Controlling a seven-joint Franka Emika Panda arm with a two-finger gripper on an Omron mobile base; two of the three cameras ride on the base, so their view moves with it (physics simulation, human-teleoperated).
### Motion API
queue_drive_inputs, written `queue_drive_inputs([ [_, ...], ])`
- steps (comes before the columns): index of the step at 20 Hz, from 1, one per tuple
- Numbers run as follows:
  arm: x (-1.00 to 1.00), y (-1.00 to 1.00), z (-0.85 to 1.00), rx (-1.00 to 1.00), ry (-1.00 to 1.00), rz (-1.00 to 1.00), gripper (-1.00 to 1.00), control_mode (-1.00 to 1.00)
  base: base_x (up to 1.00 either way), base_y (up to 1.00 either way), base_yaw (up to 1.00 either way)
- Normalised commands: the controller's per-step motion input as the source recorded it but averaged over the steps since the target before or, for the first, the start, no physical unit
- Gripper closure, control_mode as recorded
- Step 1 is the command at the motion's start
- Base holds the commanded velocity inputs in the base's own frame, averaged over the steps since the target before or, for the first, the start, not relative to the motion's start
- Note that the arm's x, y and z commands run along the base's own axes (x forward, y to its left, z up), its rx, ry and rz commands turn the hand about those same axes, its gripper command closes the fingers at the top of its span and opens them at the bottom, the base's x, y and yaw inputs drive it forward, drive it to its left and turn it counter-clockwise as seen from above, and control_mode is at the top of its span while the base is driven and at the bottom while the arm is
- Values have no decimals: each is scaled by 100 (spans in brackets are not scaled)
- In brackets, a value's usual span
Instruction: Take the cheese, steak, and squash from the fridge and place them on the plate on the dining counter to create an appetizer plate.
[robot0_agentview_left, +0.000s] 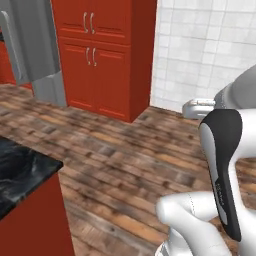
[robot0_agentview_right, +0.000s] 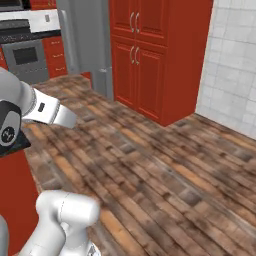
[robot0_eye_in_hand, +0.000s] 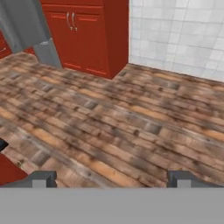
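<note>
My gripper (robot0_eye_in_hand: 112, 179) is open; its two dark fingertips (robot0_eye_in_hand: 43, 178) stand far apart above the wooden floor with nothing between them. The grey-silver fridge (robot0_agentview_left: 30, 45) (robot0_agentview_right: 85, 45) (robot0_eye_in_hand: 26, 26) stands at the far upper left, beyond an open stretch of floor; its inside is hidden. A corner of the dining counter (robot0_agentview_left: 20, 175), black marbled top over a red front, sits at the lower left, close to the base; its red edge (robot0_eye_in_hand: 8, 170) is also in the hand view. The cheese, steak, squash and plate are out of view.
Tall red cabinets (robot0_agentview_left: 100, 55) (robot0_agentview_right: 150, 55) stand to the right of the fridge, with a white tiled wall (robot0_agentview_left: 210, 50) further right. A grey oven (robot0_agentview_right: 25, 57) sits left of the fridge. Wooden floor (robot0_agentview_left: 125, 155) lies between me and them.
</note>
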Motion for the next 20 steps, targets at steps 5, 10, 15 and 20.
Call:
queue_drive_inputs([
  [5, 0, 0, 0, 0, 0, 0, -100, 100, 100, -50, 43],
  [10, 0, 0, 0, 0, 0, 0, -100, 100, 100, -50, 43],
  [15, 0, 0, 0, 0, 0, 0, -100, 100, 100, -50, 43],
  [20, 0, 0, 0, 0, 0, 0, -100, 100, 100, -49, 43],
])
